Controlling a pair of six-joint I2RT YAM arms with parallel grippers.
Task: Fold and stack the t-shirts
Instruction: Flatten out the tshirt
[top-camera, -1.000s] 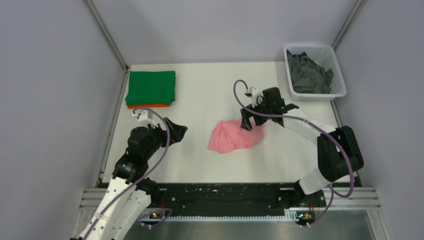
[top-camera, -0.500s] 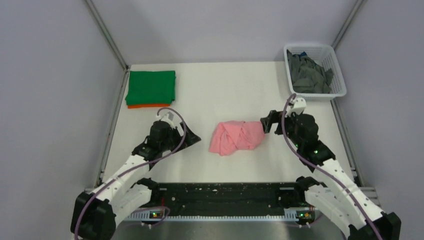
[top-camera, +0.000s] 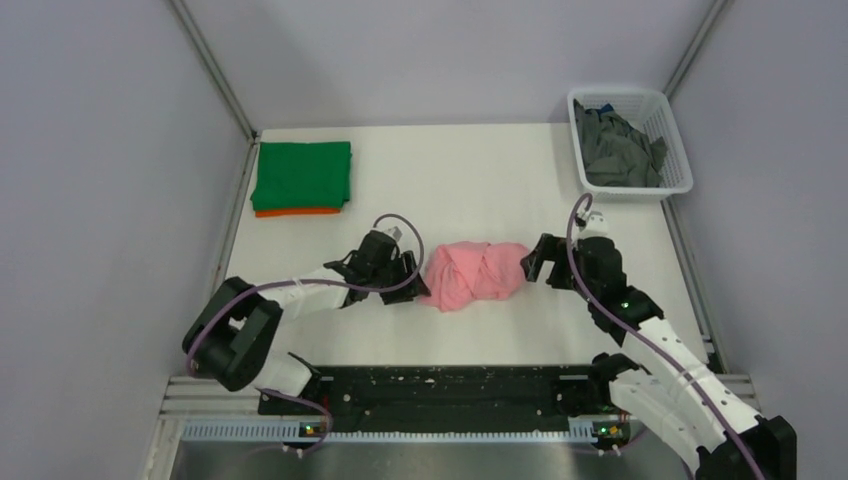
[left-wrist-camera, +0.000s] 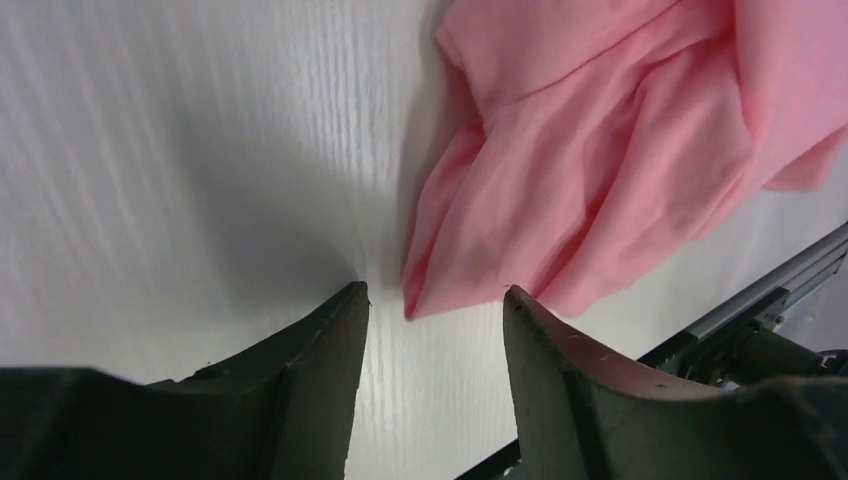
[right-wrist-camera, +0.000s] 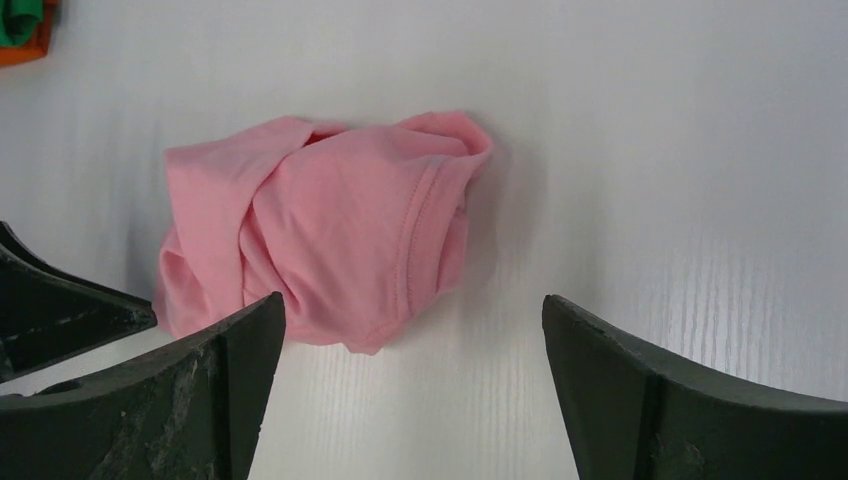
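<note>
Top external: left end effector (top-camera: 418, 282) and right end effector (top-camera: 533, 261) (both spread apart) flank pink t-shirt (top-camera: 475, 272).

Soft, matt cloth with stitched hems is being shown by the pink t-shirt (right-wrist-camera: 330, 230). A white, faintly ribbed, slightly sheeny finish is being displayed by the surface (top-camera: 470, 180). Matt black, scuffed plastic is being shown by the jaws of the right gripper (right-wrist-camera: 410, 310).

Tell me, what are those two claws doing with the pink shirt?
Left gripper open, tips at edge of pink t-shirt. Right gripper wide open, opposite side. Shirt crumpled, not gripped. Nothing in the way.
</note>
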